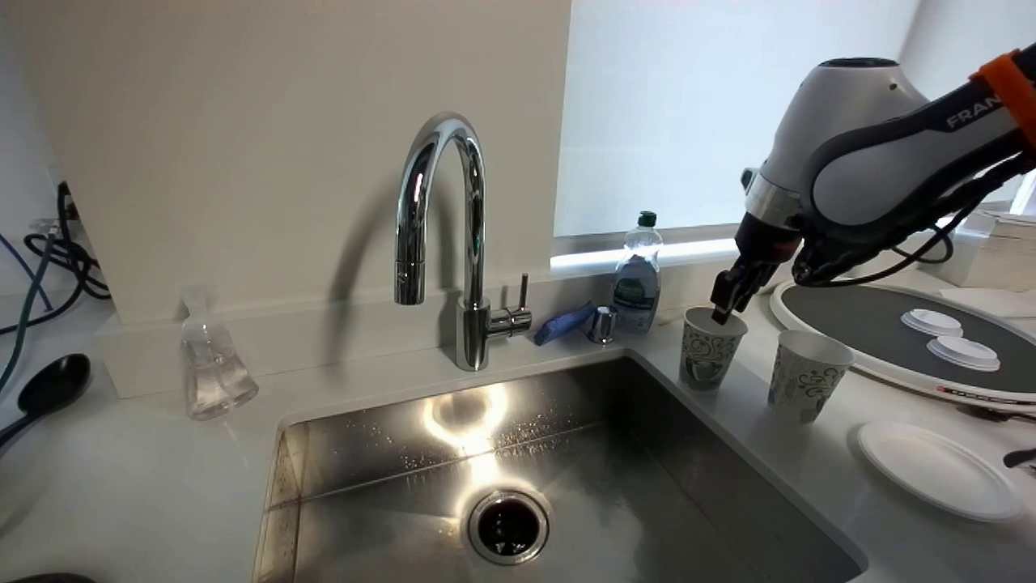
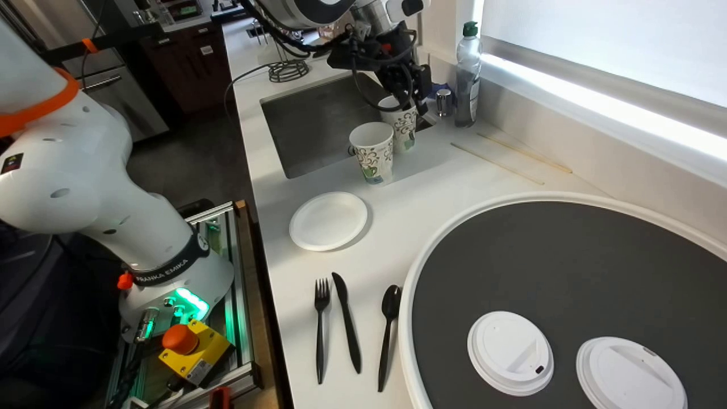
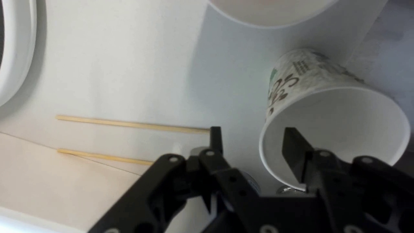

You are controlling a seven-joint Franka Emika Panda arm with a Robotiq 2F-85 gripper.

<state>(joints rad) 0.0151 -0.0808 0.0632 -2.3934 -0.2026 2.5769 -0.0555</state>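
A patterned paper cup (image 1: 702, 360) stands by the sink's corner, its white inside facing my camera in the wrist view. My gripper (image 3: 253, 129) straddles the left side of this cup's rim in the wrist view. One of the fingers (image 3: 292, 150) reaches over the cup's mouth, while the opposite finger sits outside the wall. Gaps show between the rim and both fingers, so nothing is gripped. A matching cup (image 2: 375, 156) stands close beside, only partly seen at the top of the wrist view. Two thin wooden sticks (image 3: 129, 124) lie on the counter near the outer finger.
The sink (image 1: 583, 486) with its tall faucet (image 1: 473, 267) borders the cups. A soap bottle (image 1: 637, 283) and blue cloth (image 1: 564, 324) stand against the wall. A white plate (image 2: 329, 221), black cutlery (image 2: 346, 326) and a round grey turntable (image 2: 511, 244) bearing two lids lie on the opposite side.
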